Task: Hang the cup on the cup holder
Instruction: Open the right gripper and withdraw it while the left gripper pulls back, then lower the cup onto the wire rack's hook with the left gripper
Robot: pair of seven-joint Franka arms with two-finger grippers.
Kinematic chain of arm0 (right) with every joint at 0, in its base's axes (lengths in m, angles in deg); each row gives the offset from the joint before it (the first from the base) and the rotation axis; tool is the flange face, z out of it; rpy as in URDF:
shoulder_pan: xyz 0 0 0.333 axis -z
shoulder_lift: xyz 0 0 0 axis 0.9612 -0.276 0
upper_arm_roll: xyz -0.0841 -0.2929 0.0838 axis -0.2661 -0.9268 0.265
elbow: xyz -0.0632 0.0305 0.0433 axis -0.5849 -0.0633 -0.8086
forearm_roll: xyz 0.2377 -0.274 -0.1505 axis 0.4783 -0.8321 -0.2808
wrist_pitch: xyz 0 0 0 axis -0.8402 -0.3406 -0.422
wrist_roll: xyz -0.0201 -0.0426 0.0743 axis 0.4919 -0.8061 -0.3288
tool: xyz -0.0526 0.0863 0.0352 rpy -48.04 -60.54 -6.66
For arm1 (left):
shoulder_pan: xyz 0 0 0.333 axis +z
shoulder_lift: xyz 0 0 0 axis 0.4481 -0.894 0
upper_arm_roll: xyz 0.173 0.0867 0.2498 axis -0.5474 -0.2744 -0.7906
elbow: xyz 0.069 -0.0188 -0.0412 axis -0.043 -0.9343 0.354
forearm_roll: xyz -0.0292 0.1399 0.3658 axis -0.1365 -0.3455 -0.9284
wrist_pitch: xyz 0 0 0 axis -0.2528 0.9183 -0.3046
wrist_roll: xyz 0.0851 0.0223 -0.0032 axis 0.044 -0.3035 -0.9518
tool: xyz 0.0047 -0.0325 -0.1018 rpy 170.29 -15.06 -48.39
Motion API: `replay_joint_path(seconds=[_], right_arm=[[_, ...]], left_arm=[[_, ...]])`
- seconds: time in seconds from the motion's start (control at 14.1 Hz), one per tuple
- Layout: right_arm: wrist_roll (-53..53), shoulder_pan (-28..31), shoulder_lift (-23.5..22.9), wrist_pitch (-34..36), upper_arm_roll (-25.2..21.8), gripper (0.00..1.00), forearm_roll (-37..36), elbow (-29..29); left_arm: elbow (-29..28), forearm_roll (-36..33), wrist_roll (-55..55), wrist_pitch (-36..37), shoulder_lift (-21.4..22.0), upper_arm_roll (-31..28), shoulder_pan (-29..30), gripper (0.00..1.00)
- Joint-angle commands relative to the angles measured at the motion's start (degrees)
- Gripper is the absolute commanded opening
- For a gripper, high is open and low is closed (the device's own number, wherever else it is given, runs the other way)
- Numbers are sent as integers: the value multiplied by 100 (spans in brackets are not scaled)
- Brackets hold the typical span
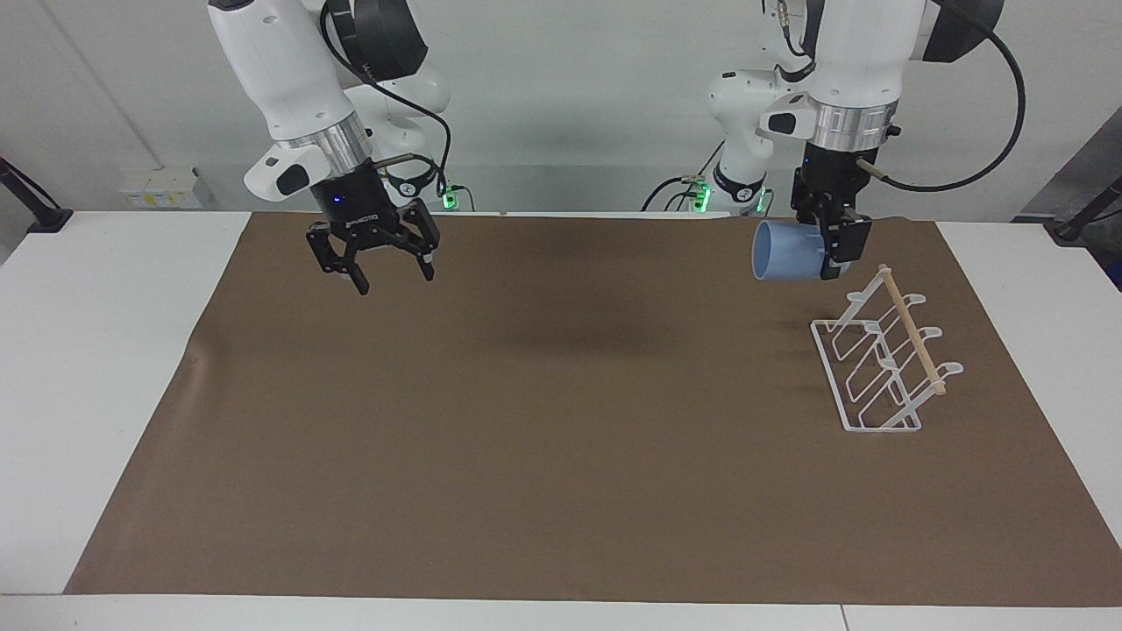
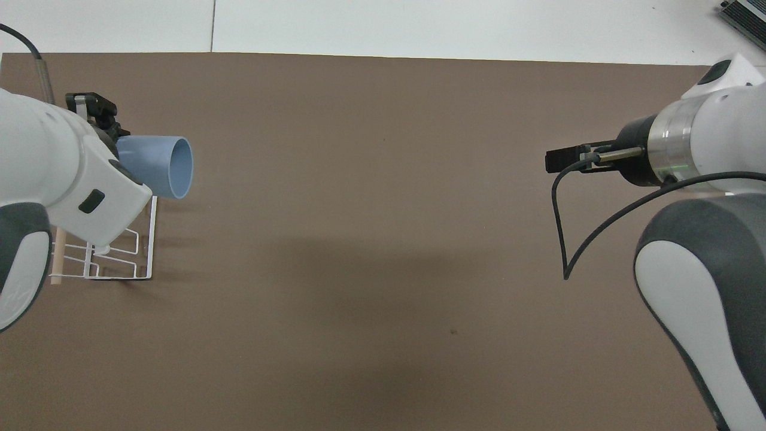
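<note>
The light-blue cup (image 1: 784,251) lies on its side in the air, its mouth toward the right arm's end of the table. My left gripper (image 1: 831,256) is shut on the cup's base end and holds it over the mat, high up by the cup holder's end farther from the robots. The cup holder (image 1: 885,364) is a white wire rack with a wooden dowel and stands empty at the left arm's end. In the overhead view the cup (image 2: 158,167) hangs over the rack (image 2: 119,257). My right gripper (image 1: 394,279) is open and empty, raised over the mat's right arm's end.
A brown mat (image 1: 526,421) covers most of the white table (image 1: 105,350). The right arm's black cable (image 2: 565,239) hangs in a loop below its wrist.
</note>
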Motion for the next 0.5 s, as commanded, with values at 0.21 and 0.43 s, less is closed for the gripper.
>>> replay_joint_path(seconds=[0.21, 0.43], right_arm=[[490, -15, 130, 686, -642, 95, -581, 110], [490, -24, 183, 801, -722, 96, -581, 189]], left_arm=[[-112, -1539, -286, -233, -573, 29, 130, 0], [-76, -2347, -375, -233, -776, 29, 130, 0]])
